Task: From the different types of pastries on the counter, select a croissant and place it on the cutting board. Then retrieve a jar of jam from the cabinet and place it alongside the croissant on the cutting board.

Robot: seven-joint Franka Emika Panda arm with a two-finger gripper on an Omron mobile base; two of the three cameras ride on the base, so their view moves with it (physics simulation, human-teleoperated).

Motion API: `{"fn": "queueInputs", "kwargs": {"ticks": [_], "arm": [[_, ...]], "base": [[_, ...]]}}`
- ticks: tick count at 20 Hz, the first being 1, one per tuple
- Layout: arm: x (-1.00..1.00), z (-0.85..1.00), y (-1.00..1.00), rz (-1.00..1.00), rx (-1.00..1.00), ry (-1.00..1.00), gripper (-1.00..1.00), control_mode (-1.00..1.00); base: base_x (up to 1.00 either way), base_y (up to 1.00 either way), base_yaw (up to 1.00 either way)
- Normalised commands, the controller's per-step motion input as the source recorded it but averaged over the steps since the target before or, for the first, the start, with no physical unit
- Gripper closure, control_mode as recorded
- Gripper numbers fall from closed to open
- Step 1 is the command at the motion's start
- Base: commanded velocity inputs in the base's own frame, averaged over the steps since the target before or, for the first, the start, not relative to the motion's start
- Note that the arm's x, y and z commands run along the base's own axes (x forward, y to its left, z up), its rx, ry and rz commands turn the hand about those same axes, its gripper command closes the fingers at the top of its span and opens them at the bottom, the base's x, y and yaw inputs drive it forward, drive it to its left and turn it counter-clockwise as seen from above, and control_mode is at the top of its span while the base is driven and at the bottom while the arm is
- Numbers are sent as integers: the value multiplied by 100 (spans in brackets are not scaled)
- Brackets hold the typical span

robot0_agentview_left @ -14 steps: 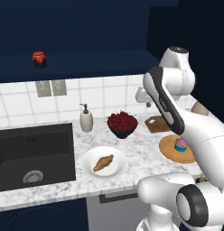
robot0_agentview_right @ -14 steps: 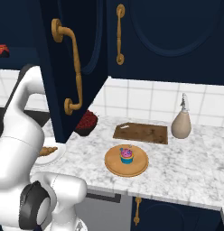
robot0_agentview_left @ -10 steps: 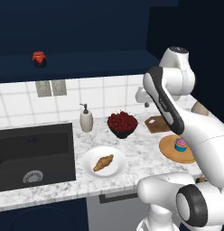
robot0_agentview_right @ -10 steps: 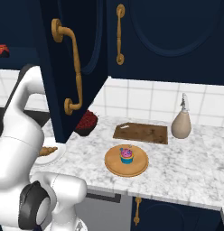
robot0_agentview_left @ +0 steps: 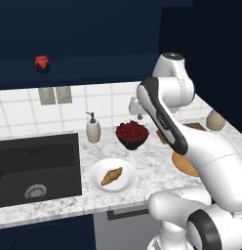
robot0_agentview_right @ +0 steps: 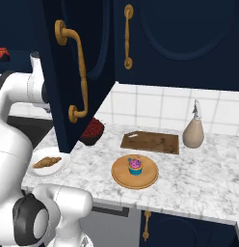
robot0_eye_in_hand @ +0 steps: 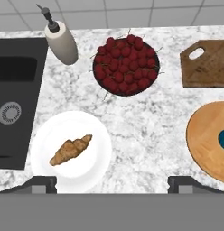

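Hand (robot0_eye_in_hand: 112, 182), fingers spread wide, hangs above counter, right of croissant (robot0_eye_in_hand: 70, 150) on white plate (robot0_eye_in_hand: 89, 166).

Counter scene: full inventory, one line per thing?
croissant: 1, golden-brown, on white plate
plate: 1, white, beside sink
sink: 1, black, set in counter
soap dispenser: 1, beige, behind plate
bowl of red fruit: 1, dark, mid-counter
cutting board: 1, dark brown, bare
round wooden disc: 1, tan, under cupcake
cupcake: 1, pink frosting, blue wrapper
jar of jam: 1, red cap, in cabinet
gripper: open, above counter
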Motion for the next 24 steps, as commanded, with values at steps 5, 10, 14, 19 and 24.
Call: {"fn": "queueInputs", "kwargs": {"ticks": [5,10,14,19,24], "arm": [[0,0,6,0,0,2,-100,-100],[4,0,20,-1,0,7,-100,-100],[20,0,27,-5,0,8,-100,-100],[17,0,20,-3,0,11,-100,-100],[0,0,0,0,0,0,-100,100]], "base": [[0,0,0],[0,0,0],[0,0,0],[0,0,0],[5,60,-5]]}}
